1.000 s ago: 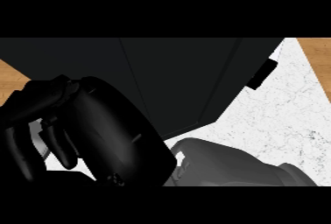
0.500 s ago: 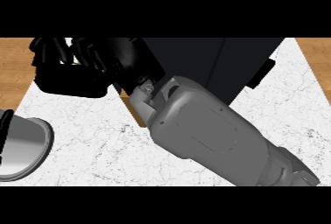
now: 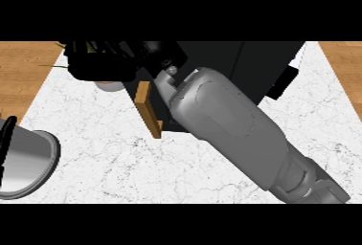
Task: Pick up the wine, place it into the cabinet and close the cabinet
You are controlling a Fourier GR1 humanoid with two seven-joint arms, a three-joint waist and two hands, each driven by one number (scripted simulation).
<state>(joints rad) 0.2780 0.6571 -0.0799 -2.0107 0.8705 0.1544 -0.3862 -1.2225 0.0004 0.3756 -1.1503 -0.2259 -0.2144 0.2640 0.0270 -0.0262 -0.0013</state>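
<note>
My right forearm (image 3: 233,129) crosses the view from the lower right up to the top left. Its black hand (image 3: 113,60) is at the top left, fingers fairly straight, just above and left of the wooden cabinet door (image 3: 150,111), which I see edge-on and standing ajar. The dark cabinet body (image 3: 237,64) lies behind the forearm. The wine is hidden from me. A shiny grey metal container and a black sliver of the left hand (image 3: 5,136) show at the left edge.
A small tan pot (image 3: 107,85) with green leaves (image 3: 76,48) stands partly hidden under the right hand. The white marble counter (image 3: 106,162) spreads below the door. Wooden floor (image 3: 25,72) shows at both upper corners.
The right hand has moved away from the camera, up and to the right, to the cabinet door. The door's wooden edge now shows longer. The metal container has come into clear sight at the left.
</note>
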